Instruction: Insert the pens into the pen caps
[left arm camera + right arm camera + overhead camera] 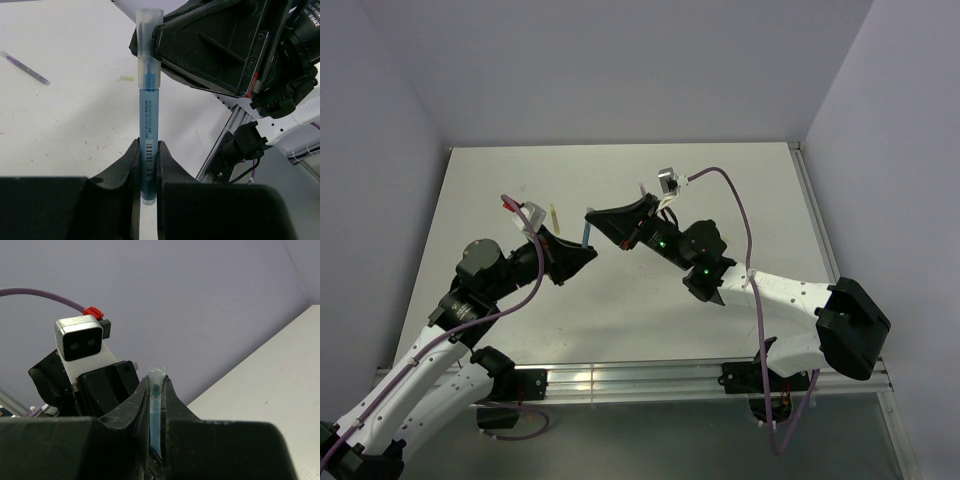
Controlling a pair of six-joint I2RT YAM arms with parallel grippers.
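Note:
My left gripper [148, 145] is shut on the blue pen [148, 117], which stands up from its jaws. My right gripper [157, 382] is shut on a pale translucent pen cap [157, 374]; that cap [149, 42] sits over the blue pen's tip. In the top view the left gripper [582, 256] and right gripper [592, 215] meet above the table's middle with the blue pen [585, 234] between them. The yellow pen [554, 215] lies just left of them. The grey-purple pen [25, 69] and a loose cap [127, 78] lie on the table.
The white table [740, 200] is bounded by purple walls at the back and sides. An aluminium rail [650, 380] runs along the near edge by the arm bases. The left wrist camera housing [82, 342] sits close to the right gripper's fingers.

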